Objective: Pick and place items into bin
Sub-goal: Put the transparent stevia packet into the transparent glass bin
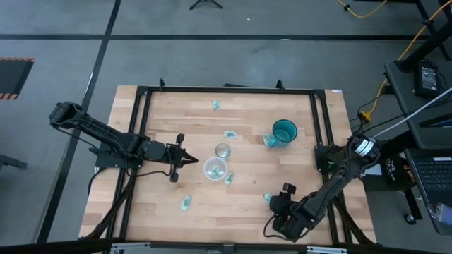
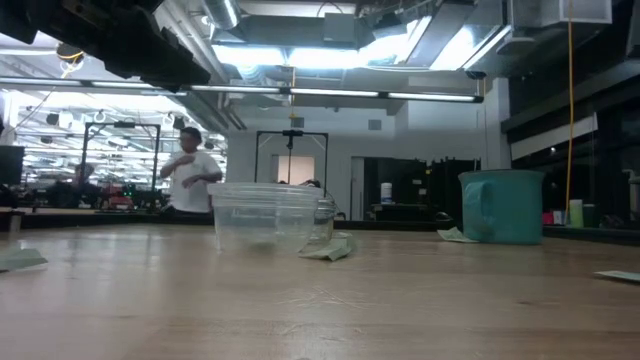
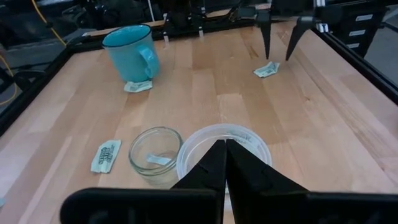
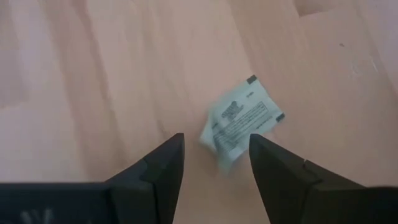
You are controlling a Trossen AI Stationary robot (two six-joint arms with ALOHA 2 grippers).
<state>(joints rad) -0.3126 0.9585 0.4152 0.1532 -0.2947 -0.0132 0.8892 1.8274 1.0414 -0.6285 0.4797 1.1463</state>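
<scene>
Right gripper (image 4: 212, 163) fingers spread apart, holding nothing, poised over a small flat teal-and-white packet (image 4: 241, 121) lying on the light wooden table (image 1: 296, 176) near its front right area; packet sits between the fingers' line, not touched as far as the wrist view shows. Left gripper (image 3: 223, 163) fingers pressed together, empty, tips just beside the wide clear plastic bowl (image 3: 225, 152); small clear glass jar (image 3: 155, 154) next to the bowl has a packet inside (image 3: 157, 160); other packets scattered: one beside the jar (image 3: 106, 155), one touching the teal ceramic mug (image 3: 132, 51), one near the table's far edge (image 1: 217, 105).
</scene>
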